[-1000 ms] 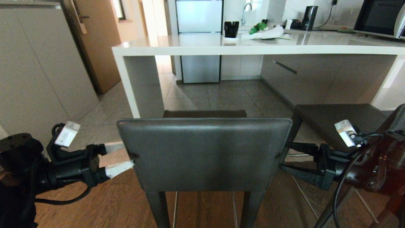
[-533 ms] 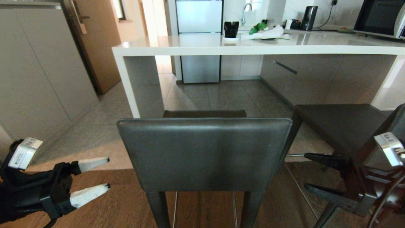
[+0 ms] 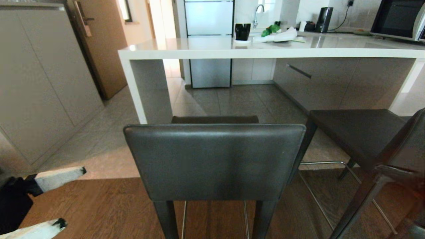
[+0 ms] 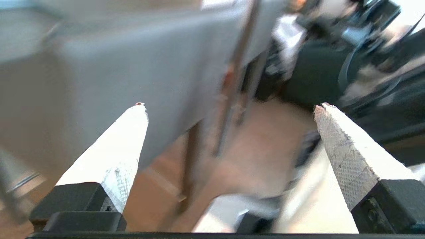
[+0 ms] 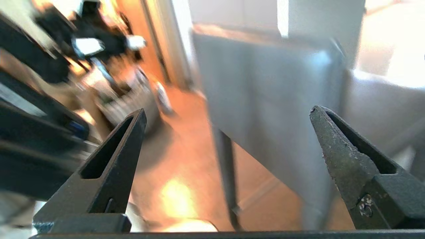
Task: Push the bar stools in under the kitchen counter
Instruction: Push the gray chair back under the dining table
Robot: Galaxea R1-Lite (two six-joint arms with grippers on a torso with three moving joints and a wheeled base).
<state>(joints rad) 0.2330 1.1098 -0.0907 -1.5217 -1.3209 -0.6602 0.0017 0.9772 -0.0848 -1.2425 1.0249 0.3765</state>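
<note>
Two bar stools stand on the floor in front of the kitchen counter (image 3: 265, 52), neither of them tucked beneath it. The nearer stool (image 3: 214, 161) sits square in the middle of the head view, its low grey backrest turned toward the camera, its dark seat just short of the counter's front edge and close to the white slab leg at the counter's left end. The second stool (image 3: 362, 132) stands just beside it on the right, turned at an angle, its flat seat also short of the counter's front edge and its thin metal footrest showing between the legs.

The left gripper (image 3: 71, 197) shows at the lower left corner of the head view, well apart from the nearer stool's backrest. Its two white fingers (image 4: 116, 156) are spread wide with nothing between them (the wrist view is blurred, but the gap is plain). The right gripper (image 5: 227, 111) is at the right edge of the head view; its own wrist view shows two black fingers (image 5: 345, 156) likewise spread wide and holding nothing, with a stool's grey backrest and one dark leg beyond them.

On the countertop, toward its far edge, stand a black cup (image 3: 242, 31) and some white cloth or paper (image 3: 279, 36) with green leaves (image 3: 270, 29) beside it.
</note>
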